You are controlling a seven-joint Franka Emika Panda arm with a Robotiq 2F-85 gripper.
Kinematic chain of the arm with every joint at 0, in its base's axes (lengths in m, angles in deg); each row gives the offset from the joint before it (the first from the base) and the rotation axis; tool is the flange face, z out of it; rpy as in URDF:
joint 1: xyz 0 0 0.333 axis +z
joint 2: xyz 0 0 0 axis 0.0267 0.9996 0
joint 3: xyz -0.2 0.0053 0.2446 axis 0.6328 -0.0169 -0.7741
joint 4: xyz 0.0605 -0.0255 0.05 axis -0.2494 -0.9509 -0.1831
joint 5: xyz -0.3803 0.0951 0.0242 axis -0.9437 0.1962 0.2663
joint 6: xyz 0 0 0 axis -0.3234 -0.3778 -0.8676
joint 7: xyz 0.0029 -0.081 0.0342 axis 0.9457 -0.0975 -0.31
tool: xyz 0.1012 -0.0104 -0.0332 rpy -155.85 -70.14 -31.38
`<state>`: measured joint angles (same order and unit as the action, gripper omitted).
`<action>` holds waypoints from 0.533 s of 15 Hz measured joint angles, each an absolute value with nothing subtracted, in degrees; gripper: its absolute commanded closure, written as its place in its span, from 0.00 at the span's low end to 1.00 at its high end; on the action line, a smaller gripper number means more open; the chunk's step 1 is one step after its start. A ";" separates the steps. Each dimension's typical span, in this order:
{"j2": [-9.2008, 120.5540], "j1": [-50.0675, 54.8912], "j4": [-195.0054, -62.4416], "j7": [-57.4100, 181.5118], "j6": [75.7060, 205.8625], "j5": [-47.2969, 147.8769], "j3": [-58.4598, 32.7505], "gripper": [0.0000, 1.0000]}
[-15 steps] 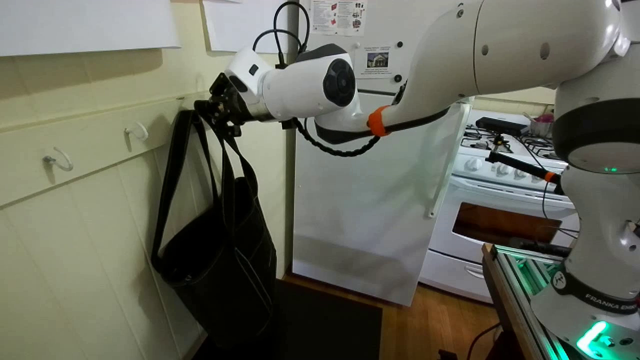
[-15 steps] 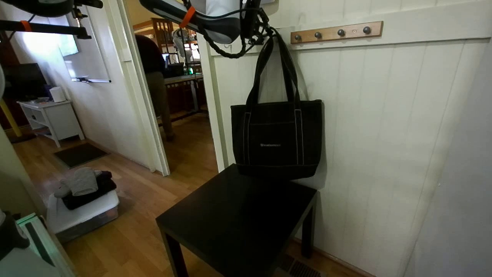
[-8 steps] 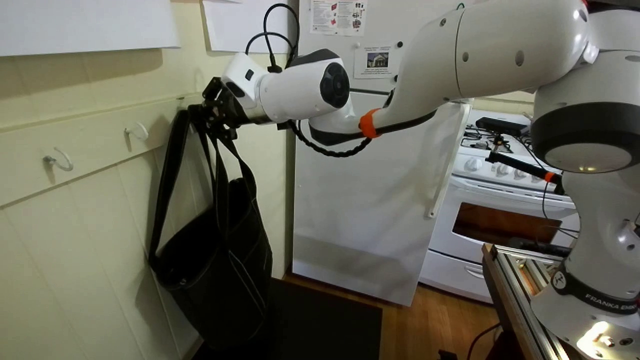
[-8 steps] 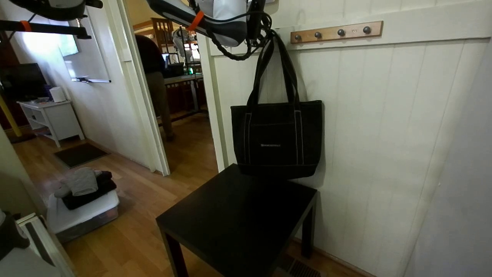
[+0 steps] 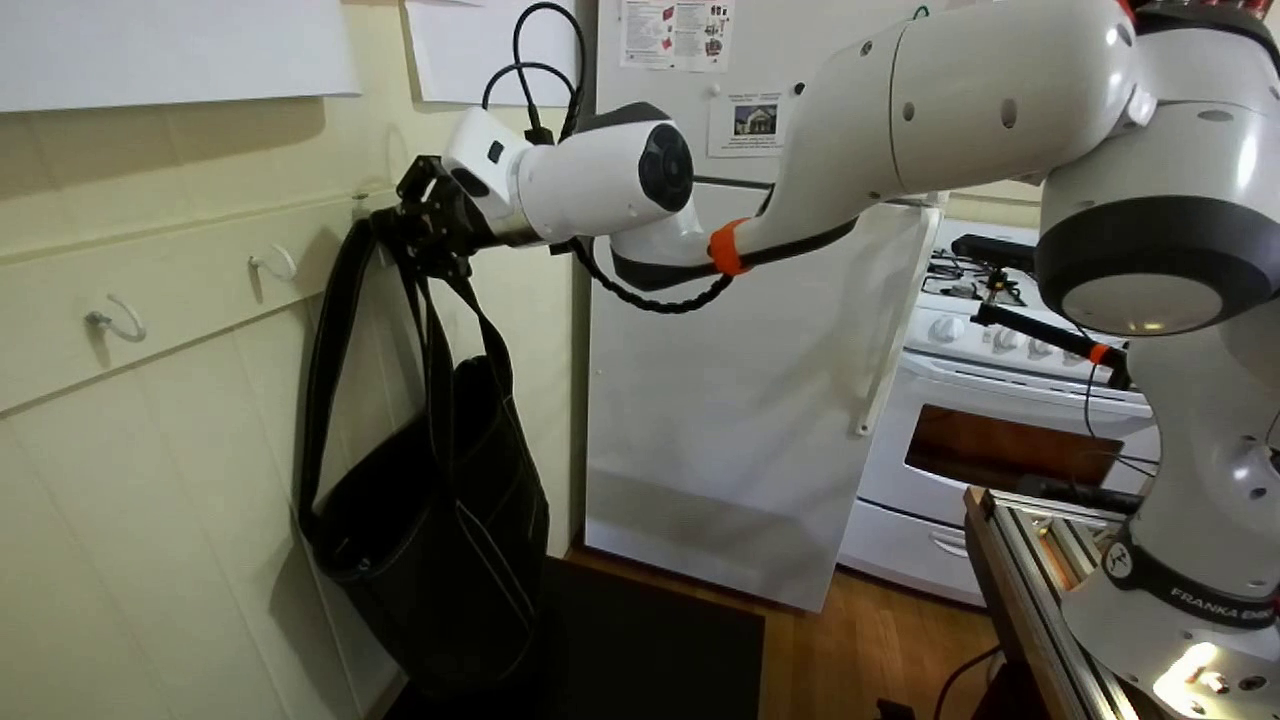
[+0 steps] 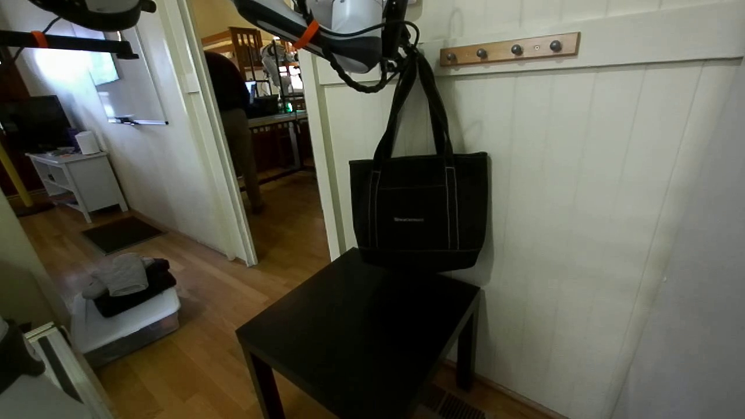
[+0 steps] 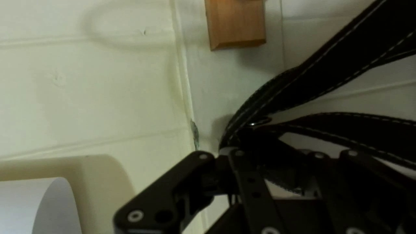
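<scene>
A black tote bag [image 5: 440, 570] with long stitched straps hangs close against the pale panelled wall. It also shows front-on in an exterior view [image 6: 419, 215], its base just above or behind the rear of the black side table [image 6: 355, 331]. My gripper [image 5: 395, 232] is shut on the top of the straps, beside the wall board. In the wrist view the straps [image 7: 321, 74] run from the jaws [image 7: 276, 146] to the right; the fingertips are mostly lost in the dark cloth. I cannot tell whether the straps touch a hook behind the gripper.
White hooks [image 5: 274, 262] stick out of the wall board. A wooden rack with several dark knobs [image 6: 527, 48] is right of the straps; its end [image 7: 237, 26] shows in the wrist view. A refrigerator [image 5: 720, 400] stands behind the arm. Paper [image 7: 35, 208] curls off the wall.
The arm has swung a little, and the gripper has stayed almost in place. The bag hangs nearly the same. The base light has changed from green to white.
</scene>
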<state>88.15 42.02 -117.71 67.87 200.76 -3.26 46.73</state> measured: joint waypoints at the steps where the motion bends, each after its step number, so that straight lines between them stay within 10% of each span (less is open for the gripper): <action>1: 88.07 41.33 -117.35 67.06 201.07 -3.26 46.02 0.97; 8: 86.71 37.00 -116.22 61.93 206.04 -5.83 42.36 0.97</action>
<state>86.71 37.00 -116.22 61.93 206.04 -5.83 42.36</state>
